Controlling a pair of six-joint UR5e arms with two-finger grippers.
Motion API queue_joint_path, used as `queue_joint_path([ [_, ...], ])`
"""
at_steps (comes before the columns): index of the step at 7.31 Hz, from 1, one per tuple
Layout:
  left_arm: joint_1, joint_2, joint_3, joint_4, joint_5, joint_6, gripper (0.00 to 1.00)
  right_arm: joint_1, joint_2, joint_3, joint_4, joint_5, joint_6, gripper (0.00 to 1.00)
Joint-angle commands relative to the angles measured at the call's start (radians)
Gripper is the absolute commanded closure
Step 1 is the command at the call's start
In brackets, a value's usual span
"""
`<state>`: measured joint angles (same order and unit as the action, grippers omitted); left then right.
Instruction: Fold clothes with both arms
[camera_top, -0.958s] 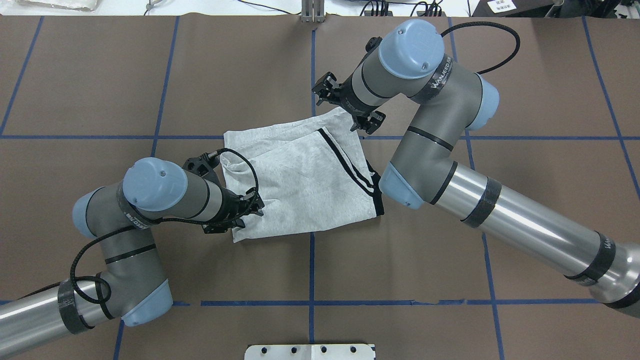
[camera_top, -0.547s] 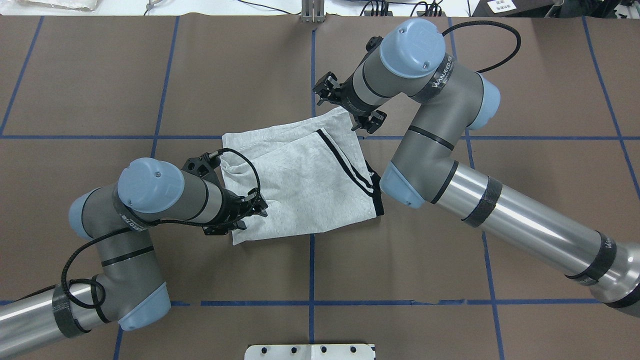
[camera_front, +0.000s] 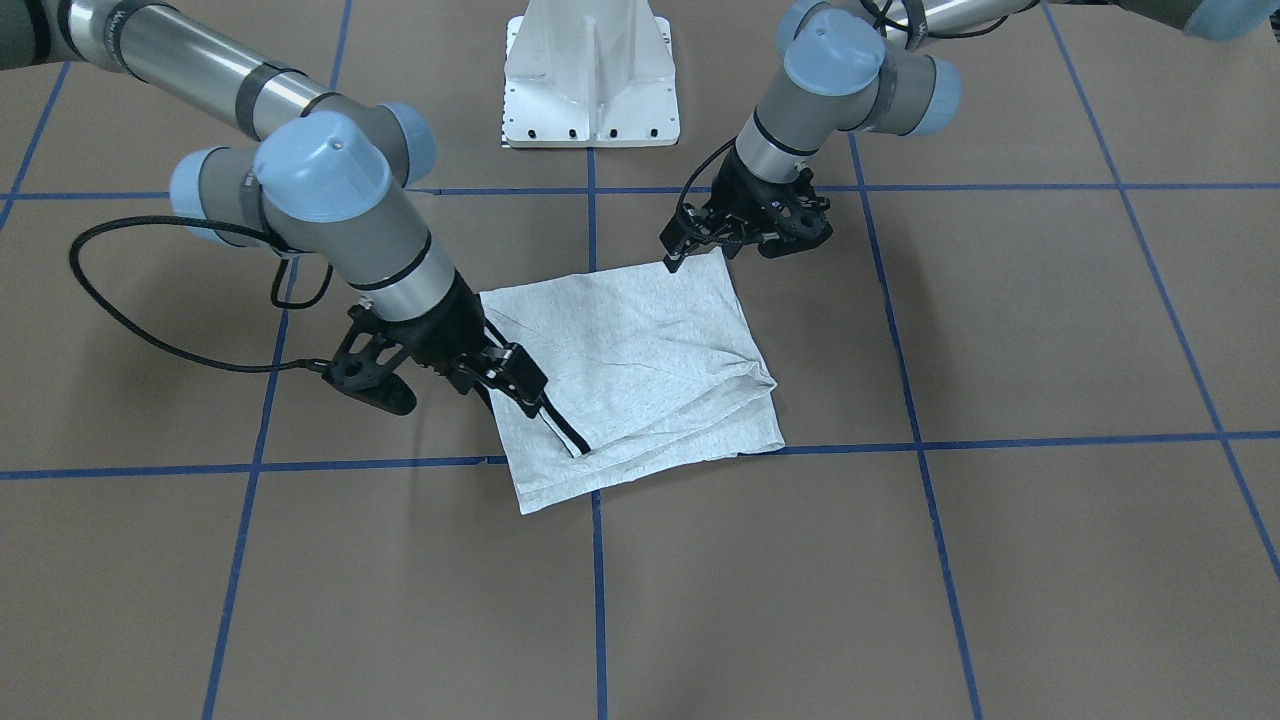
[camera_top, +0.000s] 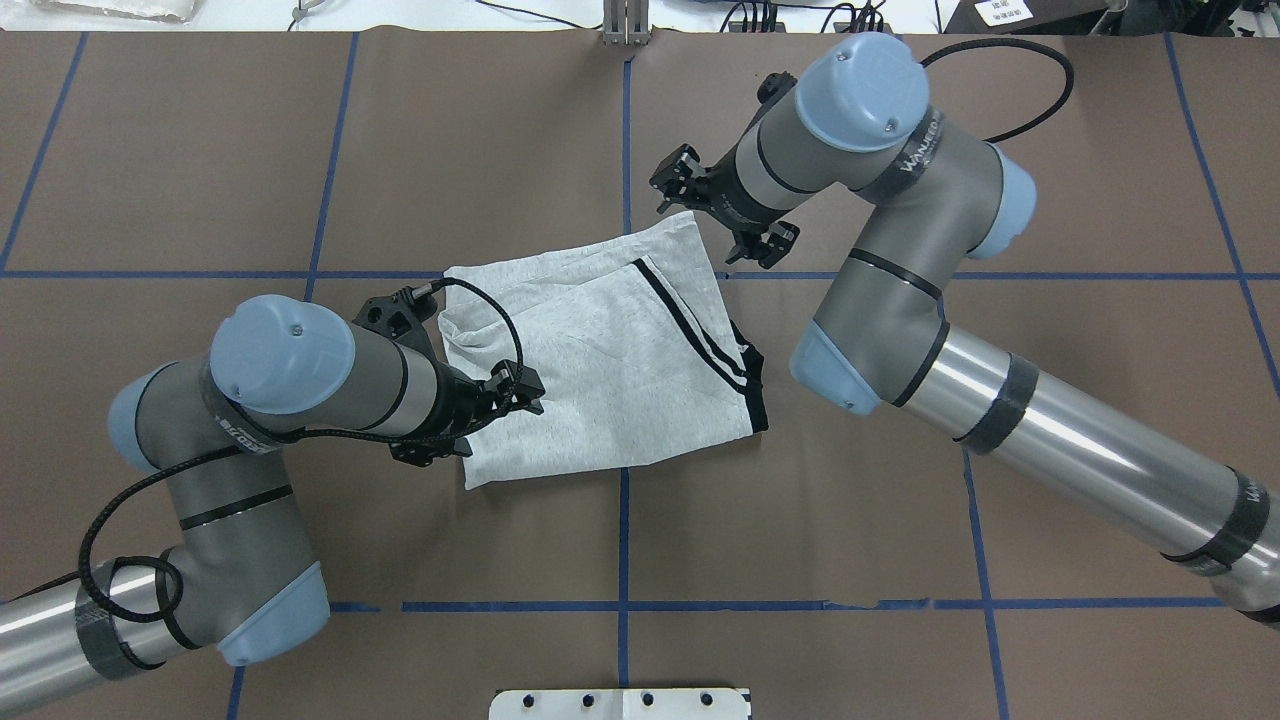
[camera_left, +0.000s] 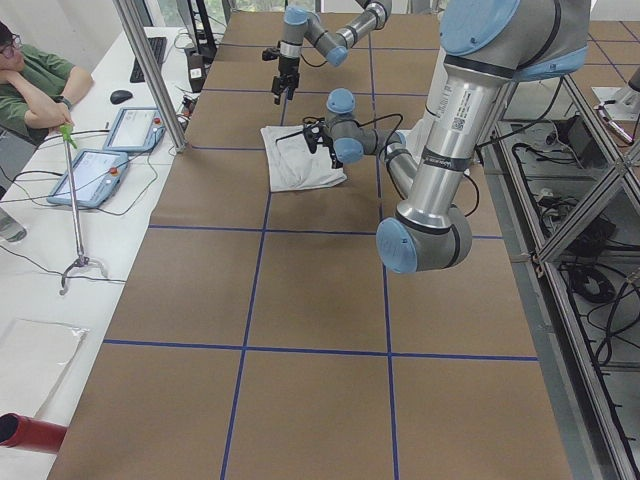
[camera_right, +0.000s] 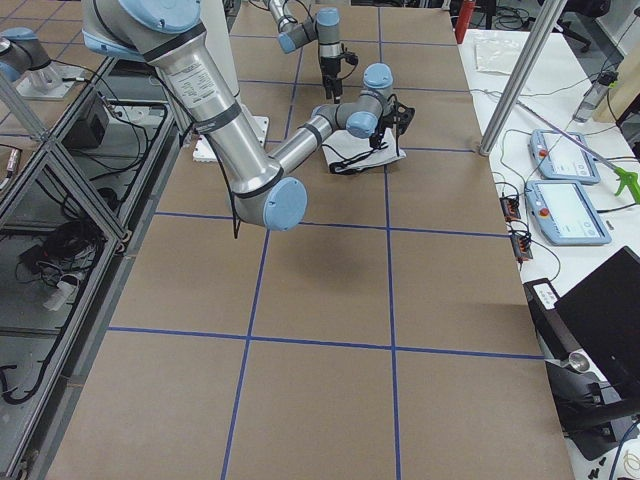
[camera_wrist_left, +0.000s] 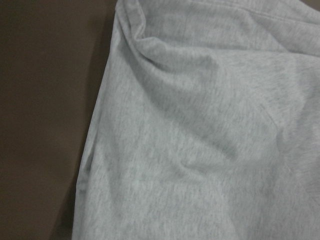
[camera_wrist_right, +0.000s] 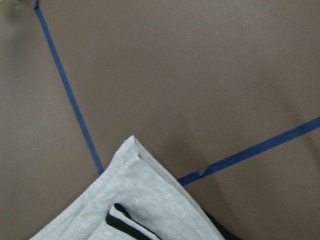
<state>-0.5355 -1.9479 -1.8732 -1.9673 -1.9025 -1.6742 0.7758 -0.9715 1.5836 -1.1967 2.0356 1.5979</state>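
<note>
Two hands: left hand (camera_top: 490, 415) over T-shirt (camera_top: 600, 370) corner, right hand (camera_top: 722, 208) beside opposite corner; both open.
T-shirt: folded, striped cuff (camera_top: 700, 330) up.

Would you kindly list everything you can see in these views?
T-shirt: one, light grey with black stripes, folded at the table's middle.
table: one, brown cover, under everything.
tape lines: several, blue, a grid across the table.
pedestal: one, white, at the robot's edge of the table.
tablets: two, light screens, on the side desk.
person: one, green shirt, at the side desk.
left arm: one, silver-grey with blue caps, robot's left.
right arm: one, same colours, robot's right.
left gripper: one, black, at the T-shirt's near left edge.
right gripper: one, black, by the T-shirt's far right corner.
</note>
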Motion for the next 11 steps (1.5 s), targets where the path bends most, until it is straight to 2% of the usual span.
queue_joint_path([
  [1,-0.108,0.076,-0.041,0.016,-0.006,0.193,0.01,0.058,-0.099,0.103,-0.130,0.031,-0.238,0.00],
  [2,-0.183,0.113,-0.040,0.016,-0.010,0.328,0.00,0.088,-0.143,0.134,-0.170,0.032,-0.344,0.00],
  [4,-0.359,0.225,-0.041,0.007,-0.154,0.594,0.00,0.170,-0.264,0.159,-0.159,0.122,-0.555,0.00],
  [6,-0.559,0.355,-0.040,0.005,-0.226,0.930,0.00,0.306,-0.442,0.188,-0.159,0.211,-0.868,0.00],
  [7,-0.655,0.415,-0.035,0.007,-0.243,1.118,0.00,0.377,-0.522,0.193,-0.158,0.227,-1.013,0.00],
  [8,-0.716,0.461,-0.034,0.008,-0.244,1.256,0.00,0.431,-0.583,0.196,-0.159,0.230,-1.130,0.00],
  [9,-0.771,0.533,-0.040,0.002,-0.242,1.492,0.00,0.485,-0.645,0.194,-0.159,0.268,-1.256,0.00],
  [10,-0.858,0.556,-0.011,0.011,-0.248,1.653,0.00,0.532,-0.694,0.191,-0.159,0.287,-1.370,0.00],
  [11,-0.880,0.588,0.011,-0.002,-0.312,1.665,0.00,0.559,-0.717,0.182,-0.164,0.311,-1.377,0.00],
])
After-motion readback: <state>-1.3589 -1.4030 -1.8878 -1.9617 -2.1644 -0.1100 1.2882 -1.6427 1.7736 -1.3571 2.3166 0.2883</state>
